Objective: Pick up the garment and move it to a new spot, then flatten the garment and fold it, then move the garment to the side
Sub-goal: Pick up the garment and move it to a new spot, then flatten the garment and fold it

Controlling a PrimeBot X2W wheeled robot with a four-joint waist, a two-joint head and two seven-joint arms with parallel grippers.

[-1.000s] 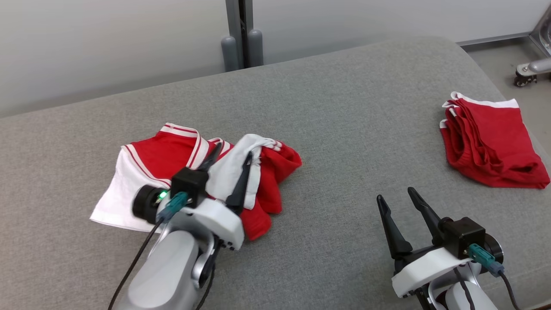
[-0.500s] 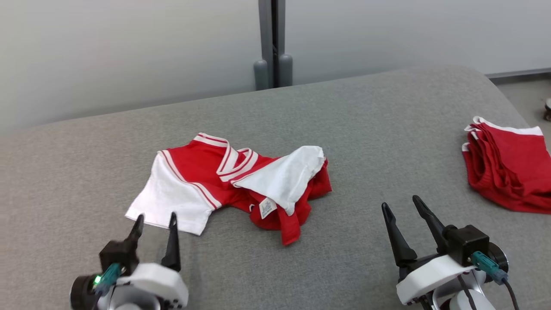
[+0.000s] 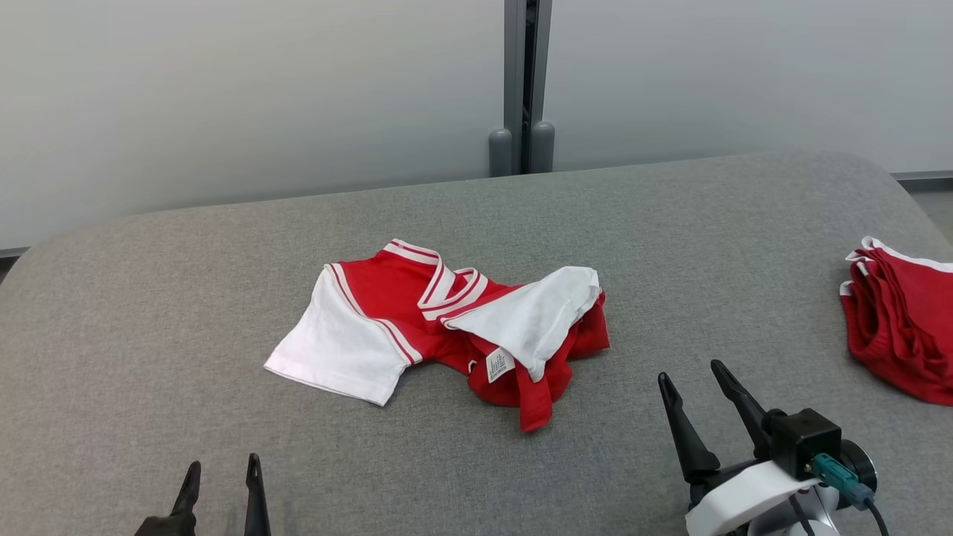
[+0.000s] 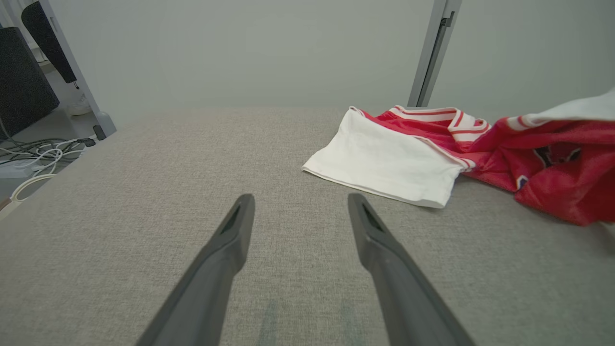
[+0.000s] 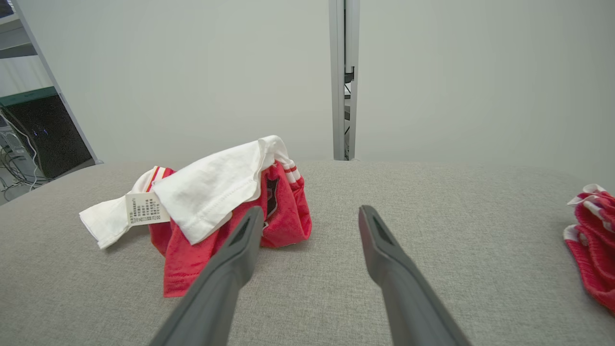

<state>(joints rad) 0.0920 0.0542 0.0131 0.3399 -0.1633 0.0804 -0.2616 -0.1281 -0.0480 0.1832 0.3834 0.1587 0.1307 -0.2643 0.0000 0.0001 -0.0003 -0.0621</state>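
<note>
The garment (image 3: 439, 327), a red shirt with white sleeves, lies crumpled near the middle of the grey tabletop (image 3: 670, 246). One sleeve is spread flat toward my left, the other is flopped over the bunched red body, and a label is showing. My left pincer (image 3: 223, 463) sits low at the near left with its fingers apart and nothing between them, well clear of the cloth. My right pincer (image 3: 689, 372) is also spread and empty, near the shirt's right end.

I think the main risk is the heap at the right end. If I nip there I could catch several layers at once and drag a wad instead of opening it out. A wide right-arm sweep could also disturb the folded red pile (image 3: 901, 335) at the far right.

A second ago the left pincer was open above the shirt. It has since pulled back, and the head camera has swung too.
</note>
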